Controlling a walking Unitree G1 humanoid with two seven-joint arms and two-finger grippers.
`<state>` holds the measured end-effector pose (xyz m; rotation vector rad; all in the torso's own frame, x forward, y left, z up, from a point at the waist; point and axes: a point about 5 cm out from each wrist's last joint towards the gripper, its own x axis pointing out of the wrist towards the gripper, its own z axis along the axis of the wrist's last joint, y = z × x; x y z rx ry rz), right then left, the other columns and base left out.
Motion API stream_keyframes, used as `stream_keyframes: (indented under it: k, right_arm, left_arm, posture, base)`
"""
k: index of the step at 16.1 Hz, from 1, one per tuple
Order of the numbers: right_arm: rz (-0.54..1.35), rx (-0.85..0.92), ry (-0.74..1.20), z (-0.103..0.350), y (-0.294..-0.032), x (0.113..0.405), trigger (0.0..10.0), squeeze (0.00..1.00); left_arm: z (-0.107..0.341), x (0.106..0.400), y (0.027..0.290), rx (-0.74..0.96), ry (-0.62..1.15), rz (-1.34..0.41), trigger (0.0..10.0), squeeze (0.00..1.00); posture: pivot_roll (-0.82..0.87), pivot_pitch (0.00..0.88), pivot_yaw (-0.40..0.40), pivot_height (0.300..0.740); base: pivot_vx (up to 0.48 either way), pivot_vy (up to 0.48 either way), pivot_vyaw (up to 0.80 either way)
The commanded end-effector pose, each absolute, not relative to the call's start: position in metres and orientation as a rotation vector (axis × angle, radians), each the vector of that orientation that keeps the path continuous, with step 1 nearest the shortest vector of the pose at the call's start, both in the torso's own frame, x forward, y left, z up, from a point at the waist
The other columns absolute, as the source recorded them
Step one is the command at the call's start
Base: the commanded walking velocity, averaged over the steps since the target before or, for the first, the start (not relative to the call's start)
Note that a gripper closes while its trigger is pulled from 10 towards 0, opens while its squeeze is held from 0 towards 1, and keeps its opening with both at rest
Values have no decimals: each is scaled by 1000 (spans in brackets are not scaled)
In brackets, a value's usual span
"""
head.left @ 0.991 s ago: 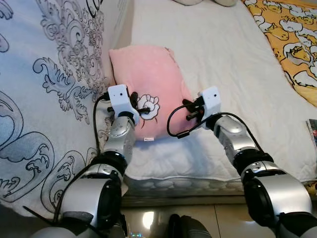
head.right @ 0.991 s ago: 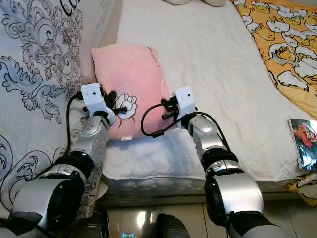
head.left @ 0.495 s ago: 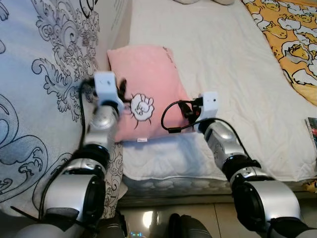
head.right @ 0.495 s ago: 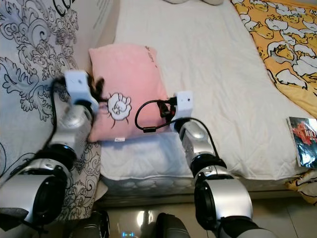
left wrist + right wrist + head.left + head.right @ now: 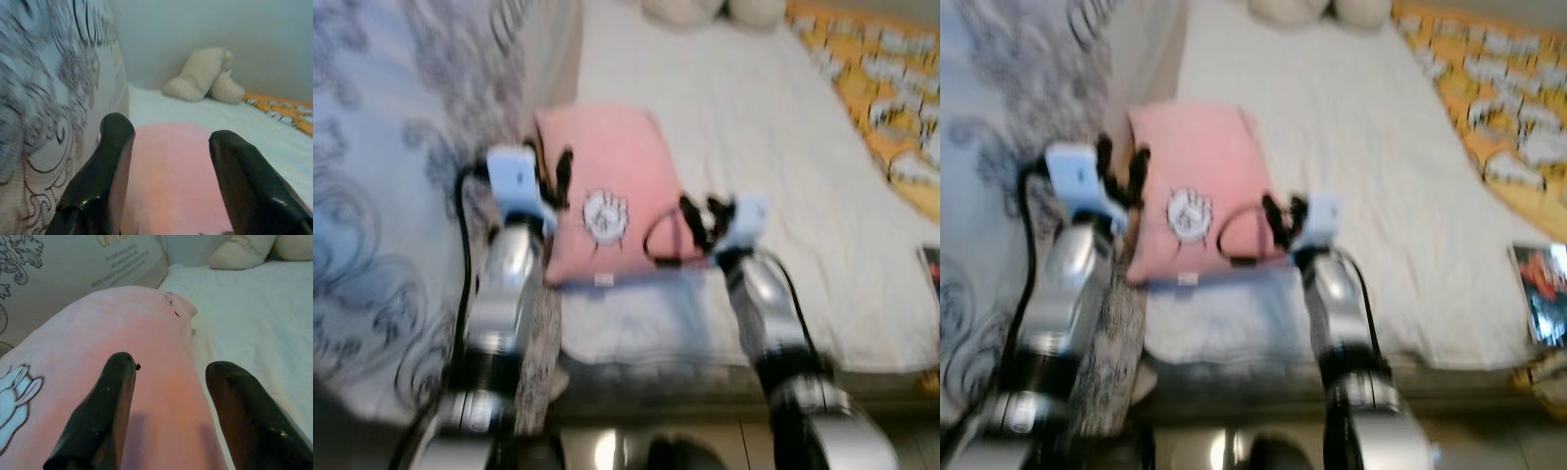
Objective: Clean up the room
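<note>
A pink pillow [image 5: 607,186] with a white rabbit patch [image 5: 605,213] lies on the white bed [image 5: 773,147], against the patterned duvet. My left gripper [image 5: 551,164] is open at the pillow's left edge, its fingers [image 5: 105,166] spread over the pink cloth [image 5: 171,171]. At the pillow's lower right corner my right gripper [image 5: 703,220] is open too, with the fingers [image 5: 105,406] just above the pillow [image 5: 146,382]. Neither holds anything. The eye views are blurred.
A white duvet with grey swirls [image 5: 401,196] is heaped on the left. A yellow patterned blanket [image 5: 891,108] covers the bed's right side, and a beige plush toy lies at its head. A magazine [image 5: 1540,304] sits at the right edge. Tiled floor runs below the bed.
The whole picture has blurred and shifted, so the camera moved. My left gripper has risen from the rabbit patch to the pillow's left edge. The right gripper has stayed at the lower right corner.
</note>
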<state>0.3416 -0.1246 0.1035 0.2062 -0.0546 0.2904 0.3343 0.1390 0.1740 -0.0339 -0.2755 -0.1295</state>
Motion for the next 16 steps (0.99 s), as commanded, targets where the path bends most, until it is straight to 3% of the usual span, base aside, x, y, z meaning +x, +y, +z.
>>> stream_keyframes:
  k: [1,3,4,7,13,14,15,16]
  right_arm:
    - [287,170,-134,117,-124,336,10000,1000]
    - [286,65,-205,123,-131,316,10000,1000]
    - [234,-7,-227,122,-152,304,10000,1000]
    - [136,-10,-139,103,-175,287,10000,1000]
    - [102,7,-35,83,-182,282,10000,1000]
    - [111,-3,-4,80,-181,285,10000,980]
    - [123,0,-1,81,-178,290,10000,0]
    - [128,-3,-11,84,-176,293,10000,0]
  left_arm:
    - [184,326,130,2,-317,-175,10000,1000]
    - [171,314,135,35,-269,-159,10000,1000]
    - [150,301,146,55,-177,-117,10000,1000]
    - [135,284,148,92,-110,-110,10000,1000]
    - [110,281,161,109,-21,-60,10000,1000]
    - [108,282,160,109,-13,-61,10000,0]
    - [110,285,158,88,-28,-69,10000,0]
    - [112,287,158,75,-31,-60,10000,0]
  posture:
    - [39,0,-84,740]
    - [49,0,-89,740]
    - [52,0,-94,740]
    - [61,0,-91,740]
    - [35,0,-74,740]
    - [31,0,-74,740]
    - [27,0,-72,740]
    - [25,0,-71,740]
  base:
    - [0,0,0]
    - [0,0,0]
    - [0,0,0]
    - [0,0,0]
    - [0,0,0]
    - [0,0,0]
    - [0,-266,0]
    - [0,-420,0]
